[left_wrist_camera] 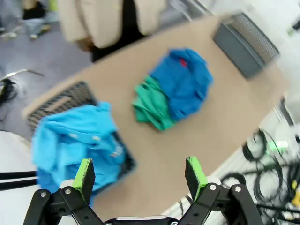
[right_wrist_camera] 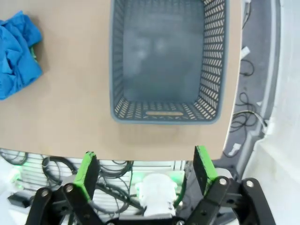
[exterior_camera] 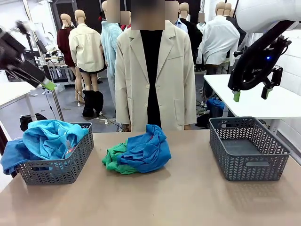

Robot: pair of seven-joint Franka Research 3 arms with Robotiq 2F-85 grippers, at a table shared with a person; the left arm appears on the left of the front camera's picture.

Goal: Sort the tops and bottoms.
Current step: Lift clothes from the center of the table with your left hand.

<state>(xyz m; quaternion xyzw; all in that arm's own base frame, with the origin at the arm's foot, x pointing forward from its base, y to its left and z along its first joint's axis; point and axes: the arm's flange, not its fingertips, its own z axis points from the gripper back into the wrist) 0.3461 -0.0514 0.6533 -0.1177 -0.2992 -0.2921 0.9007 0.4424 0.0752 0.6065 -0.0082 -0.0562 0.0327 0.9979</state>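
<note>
Tops (exterior_camera: pixel 149 147) and bottoms (exterior_camera: pixel 112 160), mixed pile: a royal blue garment lay crumpled over a green one on the table (exterior_camera: pixel 188 197). The green showed mostly along the side nearer the left gripper (left_wrist_camera: pixel 139 164). The pile sat below and well ahead of that gripper, roughly in line with its jaws. From the right gripper (right_wrist_camera: pixel 145 157) it lay off to one side, beyond the basket beneath.

Left gripper: raised high over the table's edge, jaws spread wide, nothing between them.

Right gripper: likewise raised, jaws wide, nothing held.

Left basket (exterior_camera: pixel 75 162): grey, below the left gripper and off toward one finger. It held sky blue tops (exterior_camera: pixel 51 139) heaped above the rim, with a fold of blue hanging over the outer wall. How many garments were in it could not be told.

Right basket (right_wrist_camera: pixel 159 115): grey, straight below and ahead of the right gripper, its floor bare.

Person (exterior_camera: pixel 155 70): stood at the far edge behind the pile.

Step in hand, as judged: taking the next garment off the pile. The blue top covered the green, so it likely ought to go first, into the left basket. It would best be pinched at a raised fold near its crown, away from the edge where green cloth touched it, lest both lift together. The green would then suit the bare right basket.
</note>
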